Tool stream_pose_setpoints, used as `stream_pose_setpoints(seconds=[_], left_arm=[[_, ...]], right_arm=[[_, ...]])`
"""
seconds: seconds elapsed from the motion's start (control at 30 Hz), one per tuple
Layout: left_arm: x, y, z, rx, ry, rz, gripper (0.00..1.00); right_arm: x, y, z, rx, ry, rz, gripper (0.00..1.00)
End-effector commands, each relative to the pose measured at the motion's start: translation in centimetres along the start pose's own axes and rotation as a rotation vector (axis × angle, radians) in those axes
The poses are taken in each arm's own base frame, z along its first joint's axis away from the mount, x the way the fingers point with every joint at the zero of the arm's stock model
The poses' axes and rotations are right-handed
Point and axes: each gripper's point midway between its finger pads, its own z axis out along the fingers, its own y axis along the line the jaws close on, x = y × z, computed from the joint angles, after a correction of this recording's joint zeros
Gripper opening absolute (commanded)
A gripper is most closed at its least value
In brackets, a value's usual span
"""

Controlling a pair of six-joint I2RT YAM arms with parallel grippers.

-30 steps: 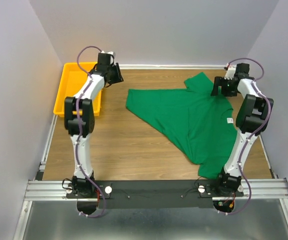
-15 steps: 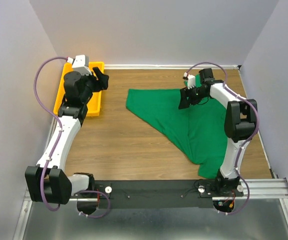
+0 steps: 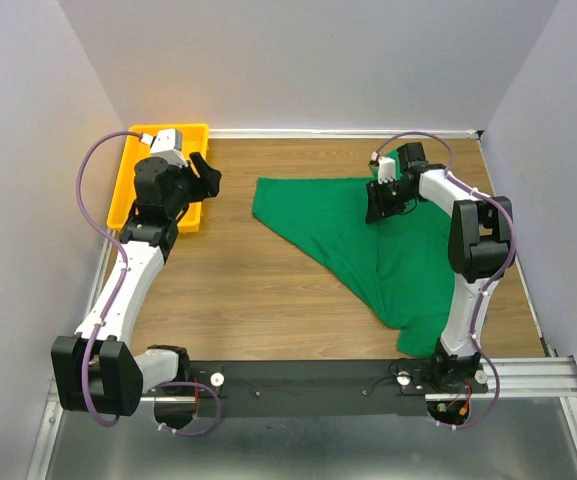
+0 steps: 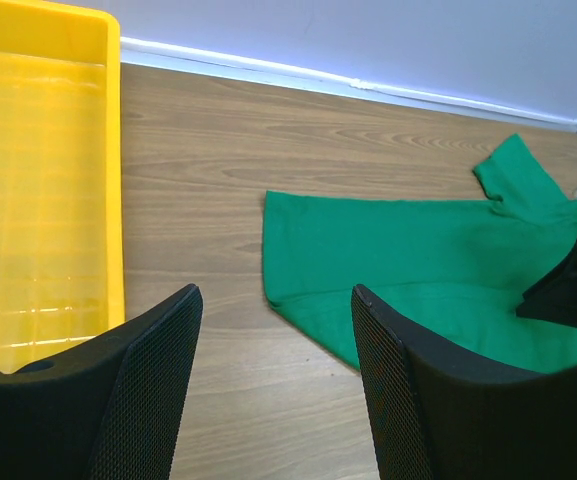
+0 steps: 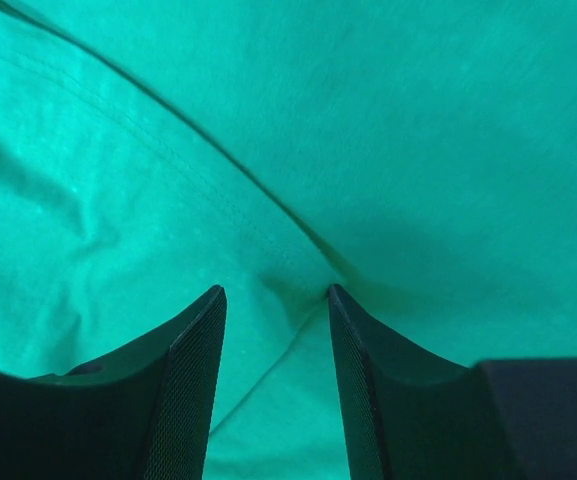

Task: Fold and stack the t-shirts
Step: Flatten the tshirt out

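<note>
The green t-shirt lies spread and part-folded on the right half of the wooden table, one sleeve pointing toward the back wall. My right gripper is pressed down onto its upper part. In the right wrist view the right gripper has its fingers a little apart, with a small ridge of the t-shirt puckered between the tips. My left gripper hovers open beside the yellow tray, left of the shirt. In the left wrist view the left gripper holds nothing, and the t-shirt lies ahead of it.
A yellow perforated tray stands at the back left corner, also seen as the tray at the left of the left wrist view. Walls close in the table at the back and on both sides. Bare wood lies between the arms.
The right gripper has moved left from the shirt's back right edge onto the shirt, and its jaws have narrowed. The left arm has risen and its gripper has opened wider.
</note>
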Motion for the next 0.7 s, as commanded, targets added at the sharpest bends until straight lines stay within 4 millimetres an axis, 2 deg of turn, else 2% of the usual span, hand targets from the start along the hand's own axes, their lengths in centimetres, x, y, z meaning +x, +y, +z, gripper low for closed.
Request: stream_pose_setpoints(seconds=[0.0,0.13,0.17,0.4,0.53,0.67], left_arm=[[-1.4,-0.6,-0.3,0.028,-0.035,0.004,0.69],[-1.8,-0.9,-0.2,0.036,-0.039,0.011,0.69],[-2.0,-0.9,-0.2,0.038,-0.04,0.011,0.69],[-2.0,-1.1,-0.1,0.047,-0.038,0.007,0.69],[-2.1,-1.1,-0.2,0.048,-0.041,0.01,0.69],[-2.3,-1.2,-0.4,0.048,-0.047,0.013,0.69]], right_arm=[[1.5,-0.1,0.9,0.031,0.043,0.019,0.52],[1.6,-0.1,1.1,0.031,0.045,0.023,0.41],[1.5,0.0,1.1,0.03,0.042,0.019,0.34],[0.7,0.9,0.6,0.014,0.022,-0.011,0.01],[-0.2,3.1,-0.3,-0.041,-0.013,-0.064,0.01],[-1.4,8.4,-1.6,-0.187,-0.056,-0.184,0.01]])
